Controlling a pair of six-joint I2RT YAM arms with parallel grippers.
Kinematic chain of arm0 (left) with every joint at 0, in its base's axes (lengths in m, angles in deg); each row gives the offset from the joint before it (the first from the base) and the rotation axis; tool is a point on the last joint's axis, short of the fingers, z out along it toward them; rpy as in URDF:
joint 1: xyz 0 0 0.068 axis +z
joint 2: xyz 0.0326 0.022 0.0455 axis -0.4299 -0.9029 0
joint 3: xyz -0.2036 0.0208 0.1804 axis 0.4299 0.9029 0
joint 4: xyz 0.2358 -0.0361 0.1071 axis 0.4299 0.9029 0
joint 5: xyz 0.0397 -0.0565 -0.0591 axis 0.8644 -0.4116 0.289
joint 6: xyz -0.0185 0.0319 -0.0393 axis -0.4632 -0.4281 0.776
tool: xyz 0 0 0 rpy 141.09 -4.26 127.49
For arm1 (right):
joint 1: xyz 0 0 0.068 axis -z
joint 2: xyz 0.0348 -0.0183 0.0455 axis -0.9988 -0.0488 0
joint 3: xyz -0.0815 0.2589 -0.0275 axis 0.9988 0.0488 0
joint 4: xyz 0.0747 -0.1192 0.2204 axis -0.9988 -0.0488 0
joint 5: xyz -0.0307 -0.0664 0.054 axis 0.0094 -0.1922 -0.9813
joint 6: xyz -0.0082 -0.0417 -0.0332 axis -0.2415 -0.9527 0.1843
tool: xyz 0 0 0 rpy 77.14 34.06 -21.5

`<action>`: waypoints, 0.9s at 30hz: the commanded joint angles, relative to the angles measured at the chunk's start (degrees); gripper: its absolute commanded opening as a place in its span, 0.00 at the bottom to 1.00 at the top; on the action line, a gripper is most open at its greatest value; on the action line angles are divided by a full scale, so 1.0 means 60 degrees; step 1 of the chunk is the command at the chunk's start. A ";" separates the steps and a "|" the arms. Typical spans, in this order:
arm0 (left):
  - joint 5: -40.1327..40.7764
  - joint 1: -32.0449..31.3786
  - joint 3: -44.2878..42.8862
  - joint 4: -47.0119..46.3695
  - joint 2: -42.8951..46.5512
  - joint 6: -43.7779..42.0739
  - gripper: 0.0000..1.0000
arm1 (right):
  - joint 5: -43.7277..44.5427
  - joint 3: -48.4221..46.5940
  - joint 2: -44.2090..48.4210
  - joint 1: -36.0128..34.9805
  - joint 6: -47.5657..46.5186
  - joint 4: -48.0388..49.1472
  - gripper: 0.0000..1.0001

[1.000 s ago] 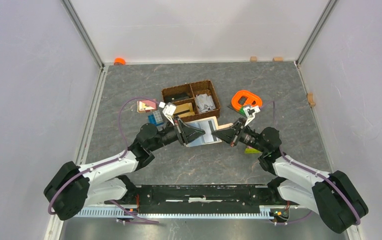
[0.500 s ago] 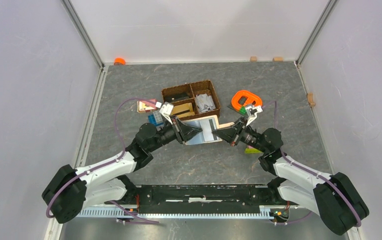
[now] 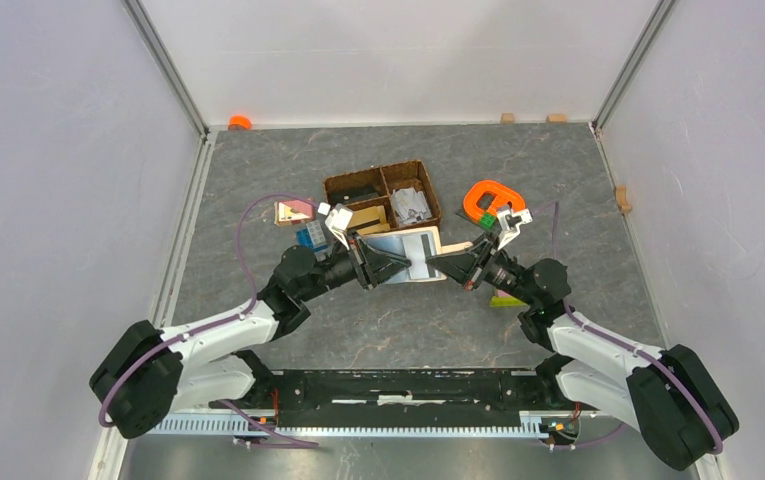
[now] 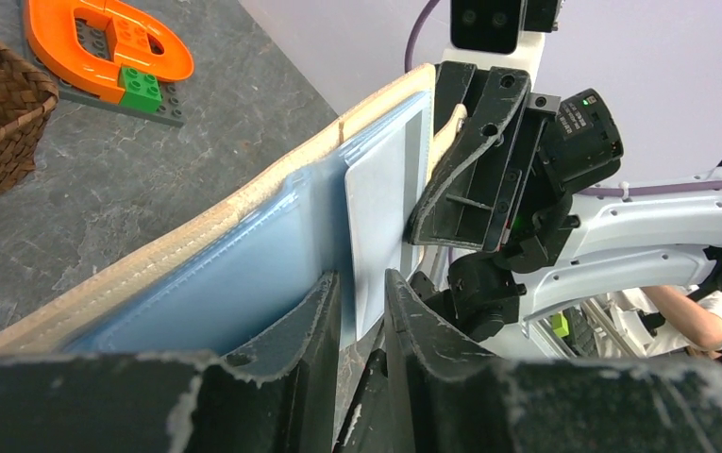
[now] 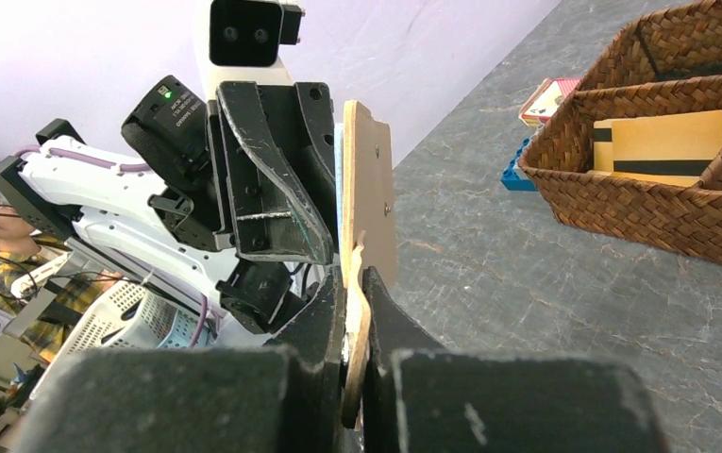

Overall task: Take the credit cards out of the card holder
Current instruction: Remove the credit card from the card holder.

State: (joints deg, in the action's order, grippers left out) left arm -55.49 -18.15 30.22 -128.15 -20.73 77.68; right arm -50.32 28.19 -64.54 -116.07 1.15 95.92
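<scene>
The card holder [image 3: 420,247] hangs open above the table between my two grippers, beige outside and pale blue inside [image 4: 243,269]. My right gripper [image 3: 450,266] is shut on its beige flap [image 5: 368,179], pinched between the fingertips of the right gripper [image 5: 353,283]. My left gripper [image 3: 396,263] faces it from the left. In the left wrist view, a pale card [image 4: 380,208] sticks out of a blue pocket. The card's lower edge lies in the narrow gap of the left gripper [image 4: 362,288], whose jaws stand slightly apart.
A brown woven divided basket [image 3: 376,172] stands just behind the holder, with a beige card with a black stripe [image 5: 663,142] in one compartment. An orange toy ring [image 3: 486,195] lies at the right, and a blue brick [image 3: 310,238] and a small pink box [image 3: 293,211] at the left.
The right gripper and the card holder have risen slightly. The left jaws have parted a little.
</scene>
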 commanded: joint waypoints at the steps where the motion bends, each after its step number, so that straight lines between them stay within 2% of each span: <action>1: -0.0155 0.0069 -0.0071 -0.0665 -0.0196 0.0224 0.30 | -0.0271 0.0091 -0.0122 -0.0005 0.0616 0.1353 0.00; 6: -0.0402 0.0148 -0.0114 -0.0931 -0.0475 0.0467 0.30 | -0.0517 0.0134 -0.0503 0.0013 0.1077 0.2059 0.00; 13: -0.0901 0.0332 0.0020 -0.1896 -0.0751 0.0960 0.27 | -0.0629 0.0083 -0.0654 0.0006 0.1111 0.2105 0.00; 16: -0.1153 0.0419 0.0159 -0.2592 -0.0847 0.1263 0.23 | -0.0625 0.0082 -0.0692 0.0033 0.1103 0.2058 0.00; 19: -0.1297 0.0633 0.0404 -0.3488 -0.0993 0.1740 0.13 | -0.0681 0.0095 -0.0713 0.0106 0.1101 0.2127 0.00; 22: -0.1711 0.0834 0.0500 -0.4598 -0.1404 0.2280 0.04 | -0.0740 0.0098 -0.0767 0.0196 0.1123 0.2193 0.04; 27: -0.2305 0.0853 0.0233 -0.5444 -0.2138 0.2809 0.02 | -0.0880 0.0138 -0.1014 0.0269 0.1367 0.2644 0.12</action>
State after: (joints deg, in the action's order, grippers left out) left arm -65.94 -13.50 32.78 -151.73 -31.18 89.96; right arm -53.65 29.09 -69.74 -114.80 7.86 105.64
